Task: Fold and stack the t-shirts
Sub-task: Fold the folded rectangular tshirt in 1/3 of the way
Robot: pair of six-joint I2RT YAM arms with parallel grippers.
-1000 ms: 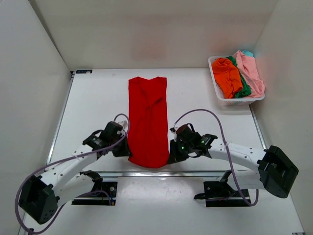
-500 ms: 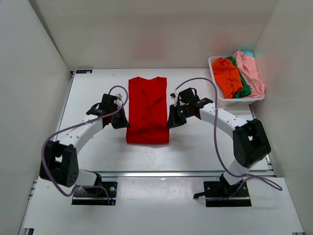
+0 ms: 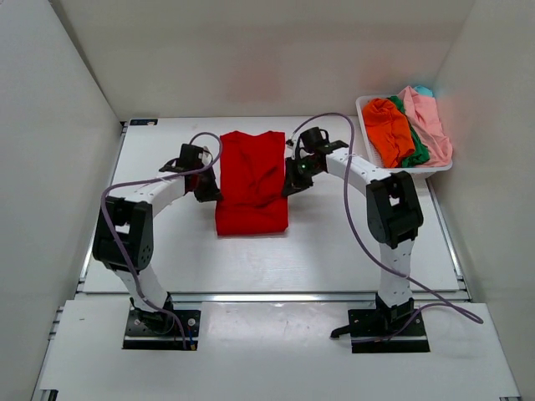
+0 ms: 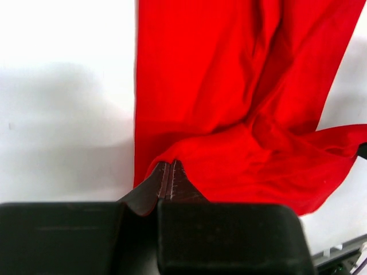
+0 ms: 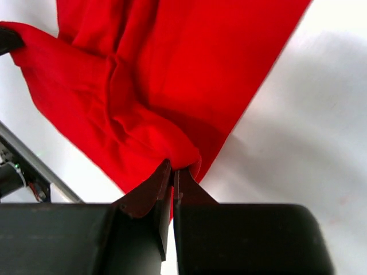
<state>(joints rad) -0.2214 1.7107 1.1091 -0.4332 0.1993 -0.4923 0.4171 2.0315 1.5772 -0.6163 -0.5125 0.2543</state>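
The bright red t-shirt [image 3: 251, 180] lies as a shortened strip in the middle of the table, its near end lifted and carried back over itself. My left gripper [image 3: 206, 190] is shut on its left edge, seen in the left wrist view [image 4: 167, 166] with red cloth [image 4: 241, 114] ahead. My right gripper [image 3: 289, 185] is shut on the right edge, seen in the right wrist view [image 5: 174, 169] with the cloth [image 5: 172, 74] bunched at the tips. Orange [image 3: 389, 127], green [image 3: 416, 153], pale pink [image 3: 428, 117] and teal [image 3: 425, 90] shirts lie in the white basket.
The white plastic basket [image 3: 372, 160] stands at the back right of the white table [image 3: 351, 242]. White walls close in the table at the back and on both sides. Purple cables loop from both arms.
Both grippers have carried the near end of the red shirt away from me, from the front edge to over its middle. The shirt now looks about two thirds as long.
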